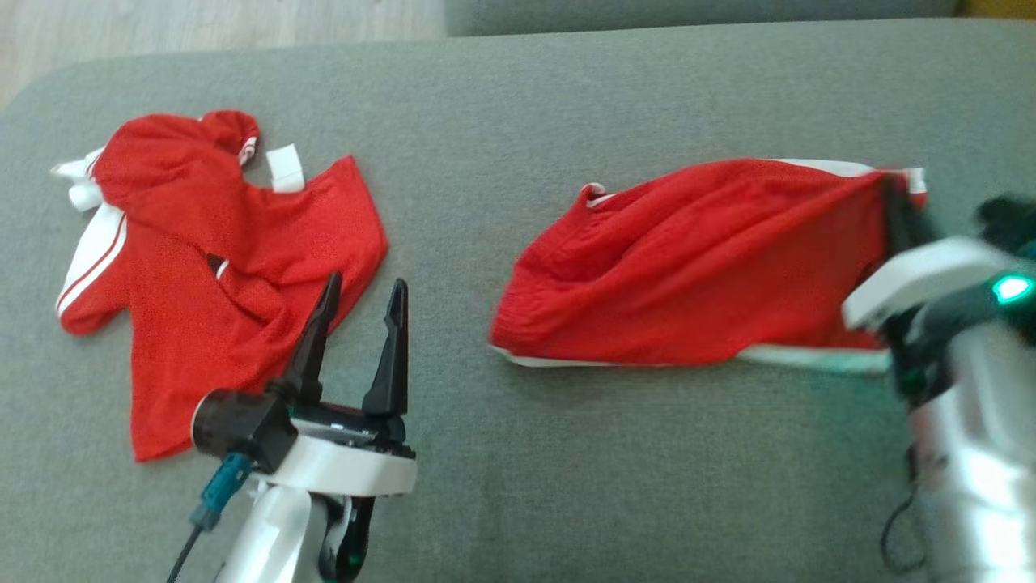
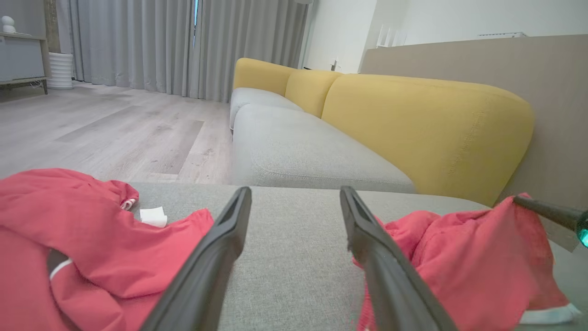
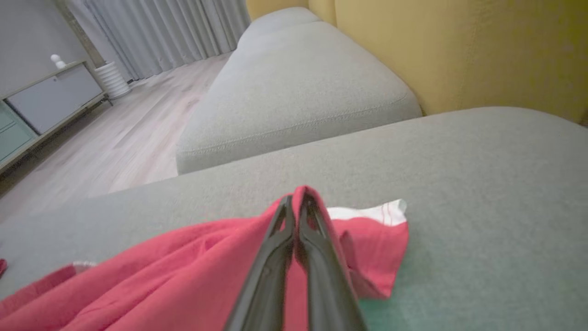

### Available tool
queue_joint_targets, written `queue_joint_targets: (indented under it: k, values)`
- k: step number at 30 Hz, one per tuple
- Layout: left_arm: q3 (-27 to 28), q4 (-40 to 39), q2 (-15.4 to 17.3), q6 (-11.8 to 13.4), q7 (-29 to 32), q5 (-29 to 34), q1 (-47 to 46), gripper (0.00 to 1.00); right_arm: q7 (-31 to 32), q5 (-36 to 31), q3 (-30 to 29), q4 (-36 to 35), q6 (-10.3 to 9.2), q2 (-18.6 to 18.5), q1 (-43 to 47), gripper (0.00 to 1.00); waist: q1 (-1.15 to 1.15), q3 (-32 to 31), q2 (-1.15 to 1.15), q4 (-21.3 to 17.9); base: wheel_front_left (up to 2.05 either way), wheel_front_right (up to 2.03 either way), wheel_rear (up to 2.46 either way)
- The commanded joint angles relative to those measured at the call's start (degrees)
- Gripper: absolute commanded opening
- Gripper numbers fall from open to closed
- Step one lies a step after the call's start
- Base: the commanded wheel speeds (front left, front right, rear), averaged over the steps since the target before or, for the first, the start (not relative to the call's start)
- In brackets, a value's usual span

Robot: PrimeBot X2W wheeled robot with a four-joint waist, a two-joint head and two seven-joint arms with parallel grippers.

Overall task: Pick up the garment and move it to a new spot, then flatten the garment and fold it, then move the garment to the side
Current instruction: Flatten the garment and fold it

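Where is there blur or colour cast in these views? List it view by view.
Head view: the right claw and its arm are smeared by motion blur, while the left claw is sharp; a green lamp tints the white hem of the red garment. Right wrist view: the close fingers are soft, with a green cast on the grey cushion. Left wrist view: evenly lit, little blur.

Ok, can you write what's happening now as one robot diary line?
right gripper: shut on red shorts corner | left gripper: open, holding nothing | red shirt: crumpled on grey cushion
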Motion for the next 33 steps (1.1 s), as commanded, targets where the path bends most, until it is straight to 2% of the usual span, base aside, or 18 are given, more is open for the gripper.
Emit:
queue_joint_targets:
  k: [1, 3, 8, 15, 16, 19, 24, 28, 33]
  values:
    - [1.27, -1.97, -0.02, -0.31, -0.53, -0.55, -2.37, 1.00, 1.21, 0.03, -0.20, -1.85, 0.39, -0.72, -3.50, 0.00, 0.00, 0.57, 0.00, 0.68, 0.00, 0.00, 0.00]
    - [1.03, -2.07, -0.02, -0.32, -0.53, -0.82, -2.68, 1.00, 4.40, 0.55, -2.66, -0.59, 0.39, -1.20, -5.79, 0.00, 0.00, 1.06, 0.00, 1.48, 0.00, 0.00, 0.00]
    - [0.09, -2.13, -0.02, -0.32, -0.53, -1.43, -3.38, 1.00, 10.54, -0.55, -4.66, 2.96, 0.39, -3.69, -10.38, 0.00, 0.00, 2.50, 0.00, 3.63, 0.00, 0.00, 0.00]
    - [-0.70, -2.16, -0.02, -0.32, -0.53, -2.01, -4.48, 1.00, 11.22, -4.17, -3.95, 9.28, 0.39, -6.62, -15.41, 0.00, 0.00, 4.28, 0.00, 5.74, 0.00, 0.00, 0.00]
    - [-0.75, -2.17, -0.02, -0.32, -0.53, -2.04, -4.58, 1.00, 10.58, -4.96, -3.66, 10.34, 0.39, -7.11, -16.04, 1.00, 0.00, 4.38, 0.00, 5.84, 0.00, 0.00, 0.00]
    - [-0.84, -2.23, -0.02, -0.32, -0.53, -2.08, -4.75, 1.00, 8.31, -7.01, -1.33, 11.77, 0.39, -8.38, -16.90, 1.00, 0.00, 4.33, 0.00, 5.90, 0.00, 0.00, 0.00]
    - [-0.38, -2.42, -0.02, -0.33, -0.53, -1.79, -4.72, 1.00, -1.55, -6.85, 5.31, 11.56, 0.39, -9.69, -16.66, 1.00, 0.00, 2.92, 0.00, 4.35, 0.00, 0.00, 0.00]
    - [0.50, -2.31, -0.03, -0.33, -0.53, -1.03, -3.96, 1.00, -12.18, -4.91, 13.55, 7.80, 0.39, -11.96, -12.10, 1.00, 0.00, 0.53, 0.00, 1.40, 0.00, 0.00, 0.00]
    - [1.10, -2.23, -0.03, -0.33, -0.53, -0.31, -3.03, 1.00, -15.27, -2.81, 18.14, 0.96, 0.39, -13.29, -5.23, 1.00, 0.00, -1.77, 0.00, -1.38, 0.00, 0.00, 0.00]
